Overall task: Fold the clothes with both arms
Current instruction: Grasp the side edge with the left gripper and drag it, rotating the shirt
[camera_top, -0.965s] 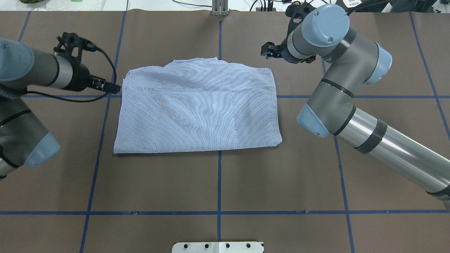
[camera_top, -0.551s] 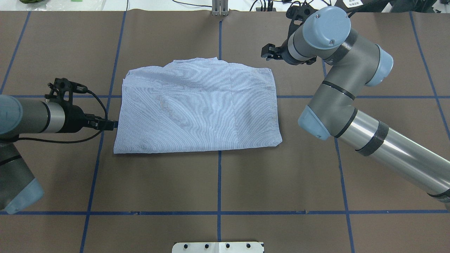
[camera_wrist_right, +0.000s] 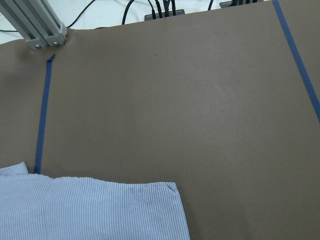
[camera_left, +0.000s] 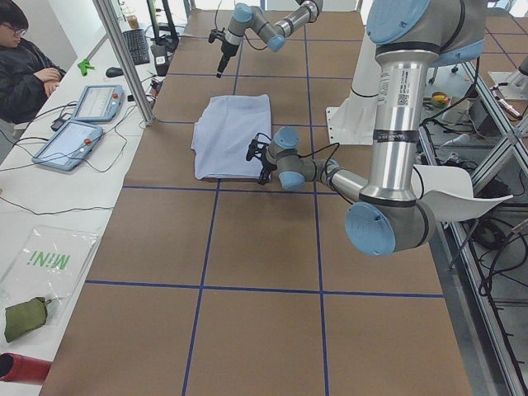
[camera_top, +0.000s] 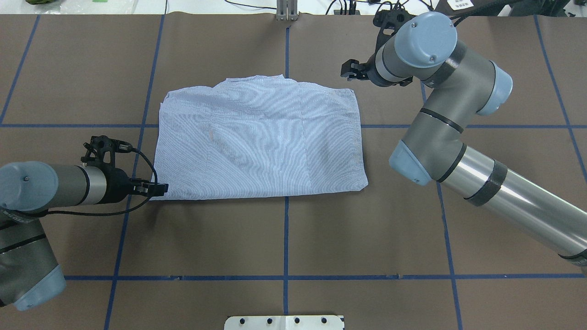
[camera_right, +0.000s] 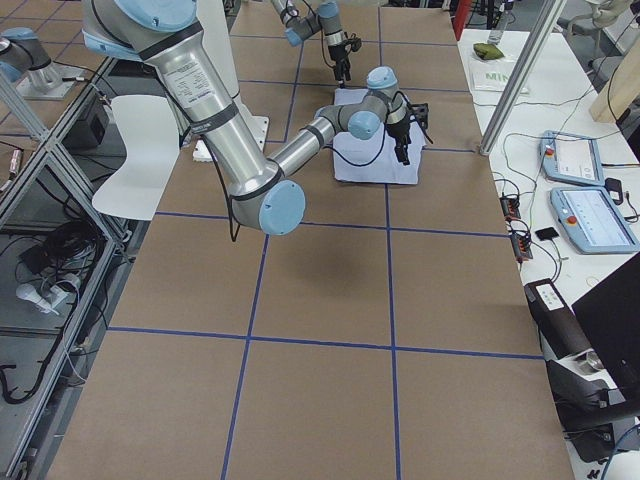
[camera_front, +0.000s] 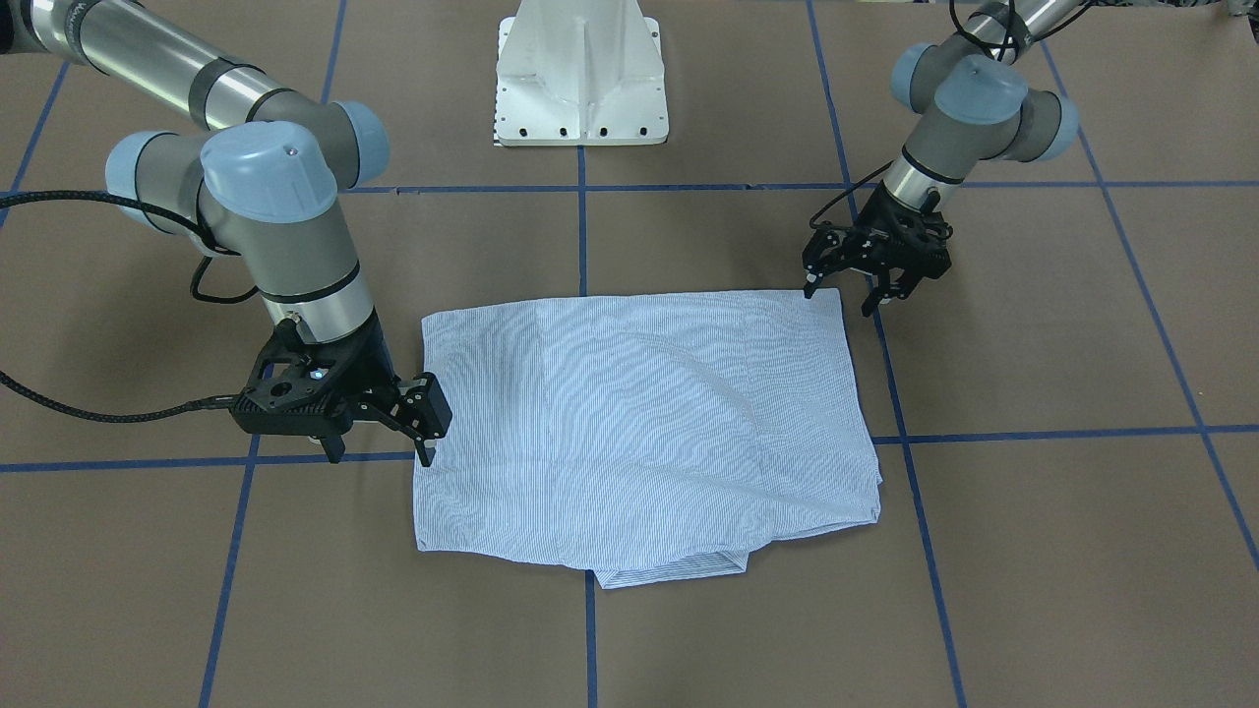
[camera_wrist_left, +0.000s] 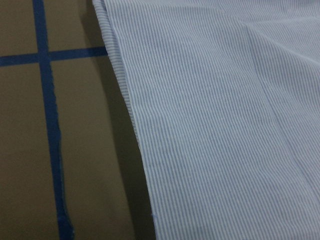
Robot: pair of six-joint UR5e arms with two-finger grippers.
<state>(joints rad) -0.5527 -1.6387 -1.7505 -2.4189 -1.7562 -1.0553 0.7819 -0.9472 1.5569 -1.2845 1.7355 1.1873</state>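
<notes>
The folded shirt (camera_top: 259, 137) lies mid-frame overhead. The left gripper (camera_top: 160, 188) spreads wide at its lower-left corner. The right gripper (camera_top: 345, 70) hangs wide near its upper-right corner.

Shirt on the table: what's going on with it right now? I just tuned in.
The striped shirt lies partly folded into a rough rectangle on the table. The left gripper is low at the shirt's robot-side left corner, jaws open. The right gripper hovers by the far right corner, jaws also open. Neither holds fabric, so the next fold has not begun.

shirt (camera_top: 259, 142) underside hidden, right arm (camera_top: 504, 192) cropped
</notes>
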